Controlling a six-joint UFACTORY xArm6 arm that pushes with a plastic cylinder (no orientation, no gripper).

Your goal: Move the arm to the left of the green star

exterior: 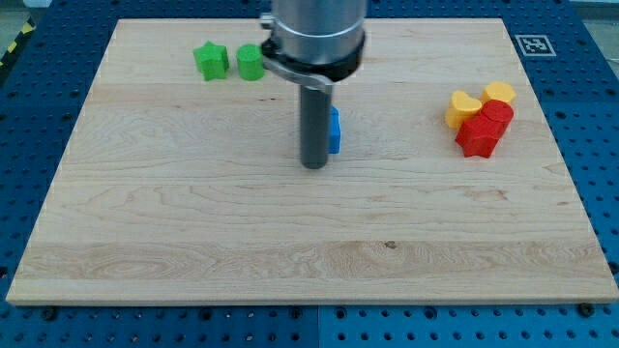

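Seven small blocks sit on the wooden worktop (193,242) in the camera view. Near the view's top left, the green star (210,61) stands just beside a green rounded block (250,62) on its right. My tip (313,164) rests near the middle of the worktop, well apart from the star, below it and to its right, with a blue block (334,130) just behind the rod. At the view's right, two yellow blocks (464,106) and two red blocks (481,135) cluster together. No hand is fitted, so there is nothing grasped.
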